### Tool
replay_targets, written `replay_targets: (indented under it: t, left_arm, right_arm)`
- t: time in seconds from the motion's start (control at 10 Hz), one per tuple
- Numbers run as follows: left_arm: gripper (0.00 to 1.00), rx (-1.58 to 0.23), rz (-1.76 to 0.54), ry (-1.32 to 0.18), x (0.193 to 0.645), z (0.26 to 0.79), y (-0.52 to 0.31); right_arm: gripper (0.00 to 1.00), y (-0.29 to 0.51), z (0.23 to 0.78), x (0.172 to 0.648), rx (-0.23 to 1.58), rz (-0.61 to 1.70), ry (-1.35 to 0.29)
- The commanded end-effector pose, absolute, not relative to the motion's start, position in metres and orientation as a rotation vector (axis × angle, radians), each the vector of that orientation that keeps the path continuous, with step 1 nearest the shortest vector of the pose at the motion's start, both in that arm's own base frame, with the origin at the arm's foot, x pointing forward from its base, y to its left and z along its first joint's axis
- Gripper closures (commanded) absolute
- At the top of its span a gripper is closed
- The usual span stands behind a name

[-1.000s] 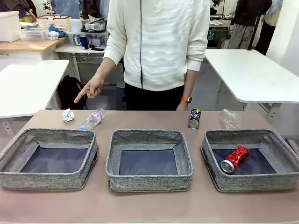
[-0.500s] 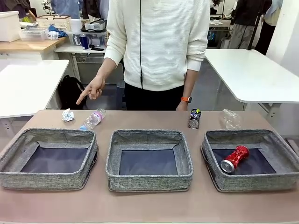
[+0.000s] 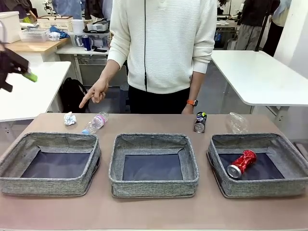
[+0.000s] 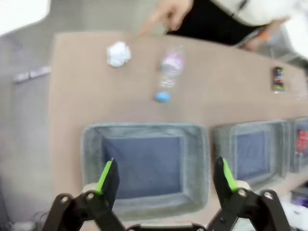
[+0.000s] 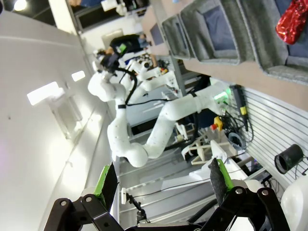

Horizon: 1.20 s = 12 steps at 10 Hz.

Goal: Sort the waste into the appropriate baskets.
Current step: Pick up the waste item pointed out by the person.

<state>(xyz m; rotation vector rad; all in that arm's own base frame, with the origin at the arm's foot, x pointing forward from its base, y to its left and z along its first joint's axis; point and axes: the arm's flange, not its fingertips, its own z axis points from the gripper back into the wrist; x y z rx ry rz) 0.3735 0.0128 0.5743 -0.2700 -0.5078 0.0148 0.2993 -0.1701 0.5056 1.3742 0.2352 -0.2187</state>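
Hanging high above the left basket (image 4: 144, 129), left hand (image 4: 166, 168) spread; right hand (image 5: 162, 175) spread.

Non-task: left white table (image 3: 29, 91), right white table (image 3: 260, 72), black backpack (image 3: 72, 94) on floor beside the left one, cluttered wooden bench (image 3: 33, 46) far-left.

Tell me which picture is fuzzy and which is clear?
Left wrist view: fuzzy all over, the paper wad and bottle look smeared. Front view: clear, the red can is crisp. Right wrist view: tipped sideways, with bright glare off a light.

Nothing legible anywhere — print too blurred.
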Motion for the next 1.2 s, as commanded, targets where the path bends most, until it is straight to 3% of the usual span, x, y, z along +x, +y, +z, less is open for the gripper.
replay_targets:
  t: [0.0, 0.3, 0.4, 0.6, 0.8, 1.1]
  left_arm:
    - [0.0, -0.425, 0.001, -0.554, 0.347, 0.581, 0.023]
    - [0.0, -0.425, 0.001, -0.554, 0.347, 0.581, 0.023]
    - [0.0, -0.378, -0.001, -0.531, 0.366, 0.58, 0.02]
    - [0.0, -0.303, 0.116, -0.407, 0.448, 0.574, 0.03]
    - [0.0, -0.268, 0.035, -0.237, 0.505, 0.55, 0.031]
    - [0.0, -0.219, 0.005, -0.144, 0.577, 0.481, 0.025]
  right_arm:
    - [0.0, -0.169, 0.507, 0.299, 1.384, -0.207, 0.23]
    - [0.0, -0.169, 0.507, 0.299, 1.384, -0.207, 0.23]
    - [0.0, -0.169, 0.507, 0.299, 1.384, -0.207, 0.23]
    - [0.0, -0.169, 0.507, 0.299, 1.384, -0.207, 0.23]
    - [0.0, -0.169, 0.507, 0.299, 1.384, -0.207, 0.23]
    - [0.0, -0.169, 0.507, 0.299, 1.384, -0.207, 0.23]
